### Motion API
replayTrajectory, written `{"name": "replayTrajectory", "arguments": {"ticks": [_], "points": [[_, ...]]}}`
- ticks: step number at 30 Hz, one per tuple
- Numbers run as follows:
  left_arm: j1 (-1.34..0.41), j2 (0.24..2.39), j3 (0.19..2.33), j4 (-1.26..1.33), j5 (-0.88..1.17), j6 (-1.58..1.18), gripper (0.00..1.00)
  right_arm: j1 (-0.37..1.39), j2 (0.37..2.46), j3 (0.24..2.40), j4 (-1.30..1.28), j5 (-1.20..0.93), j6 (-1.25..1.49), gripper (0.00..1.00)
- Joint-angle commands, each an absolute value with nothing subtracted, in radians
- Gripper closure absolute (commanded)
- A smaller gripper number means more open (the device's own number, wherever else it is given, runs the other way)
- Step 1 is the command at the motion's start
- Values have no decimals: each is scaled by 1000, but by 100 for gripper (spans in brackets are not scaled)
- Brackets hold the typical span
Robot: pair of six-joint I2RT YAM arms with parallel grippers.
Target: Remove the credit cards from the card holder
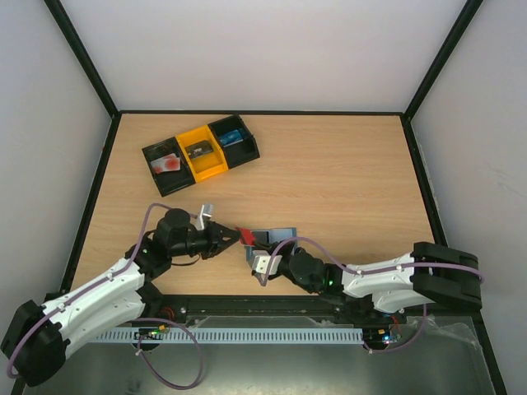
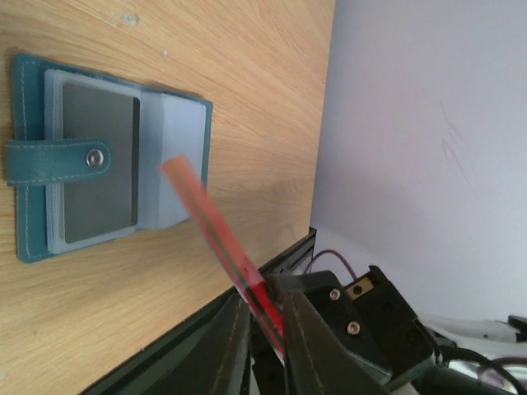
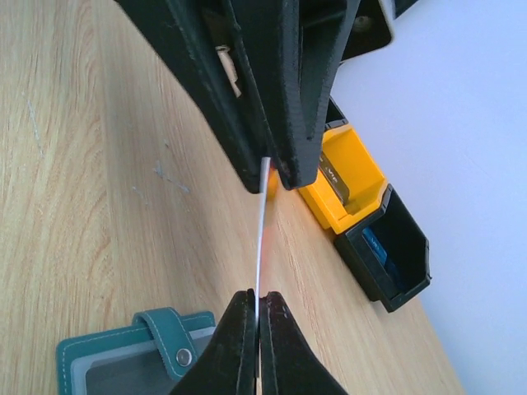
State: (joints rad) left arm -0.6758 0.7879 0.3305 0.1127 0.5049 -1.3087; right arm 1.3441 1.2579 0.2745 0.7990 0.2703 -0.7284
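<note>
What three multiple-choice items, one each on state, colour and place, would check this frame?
1. The holder is: A lying open; B snapped shut; C lifted.
2. The tray's middle bin is: A yellow; B green; C white.
3. The red card is: A in the holder; B between the left tool and right tool; C in the tray.
Key: A, its pockets face up; A, yellow sits between two black bins; B, the right tool is clamped on the card's edge and the left tool is letting go of it.
</note>
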Motion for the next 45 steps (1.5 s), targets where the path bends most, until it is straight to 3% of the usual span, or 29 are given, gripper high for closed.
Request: {"name": "replayTrajectory", "arguments": {"ticks": [1, 5, 9, 12, 20, 24, 28, 33, 40, 45], "points": [[-681, 737, 344, 120, 517, -1314, 78, 1374, 1215, 241, 852, 295, -641, 98], [-680, 688, 359, 92, 466, -1305, 29, 1383, 1138, 205, 839, 275, -493, 98], [-680, 640, 404, 52, 394, -1259, 10, 1383, 1063, 208, 771, 349, -262, 98], [-678, 614, 440, 20, 348, -1206, 4, 1384, 1035, 272, 619, 422, -63, 98], [-680, 556, 490, -97, 193, -1068, 0, 1384, 976, 363, 403, 500, 513, 98], [-680, 532, 503, -158, 154, -1042, 0, 1382, 930, 371, 379, 483, 653, 98], [-680, 567, 520, -176, 211, -1013, 0, 1361, 868, 329, 472, 418, 800, 98], [-680, 578, 435, 26, 381, -1059, 1, 1274, 849, 333, 523, 274, 947, 98], [-684, 587, 385, 182, 443, -1139, 23, 1228, 857, 309, 647, 152, 1133, 98], [-691, 593, 343, 246, 453, -1171, 29, 1217, 860, 294, 719, 129, 1181, 98]]}}
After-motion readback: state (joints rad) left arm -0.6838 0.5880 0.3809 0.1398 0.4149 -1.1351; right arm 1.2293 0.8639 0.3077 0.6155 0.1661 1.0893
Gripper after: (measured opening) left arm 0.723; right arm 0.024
